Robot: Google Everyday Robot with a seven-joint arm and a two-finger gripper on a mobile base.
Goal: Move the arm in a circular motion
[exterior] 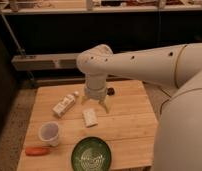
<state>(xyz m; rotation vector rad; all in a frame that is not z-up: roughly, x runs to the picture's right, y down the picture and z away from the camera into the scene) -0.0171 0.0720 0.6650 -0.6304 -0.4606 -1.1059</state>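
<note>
The arm [144,62] is a large glossy cream-white tube with small dark holes. It reaches in from the right and bends down over the middle of the wooden table [129,125]. Its pronged gripper [95,102] hangs pointing down well above the table top, behind a small white packet [90,117] and to the right of a white bottle [65,104] that lies on its side. Nothing shows between its prongs.
A white cup [49,133] stands at the front left, an orange carrot-like item [37,150] lies at the front left edge, and a green bowl [92,154] sits at the front. A small dark object [110,91] lies behind the gripper. Dark shelving [44,62] runs behind the table.
</note>
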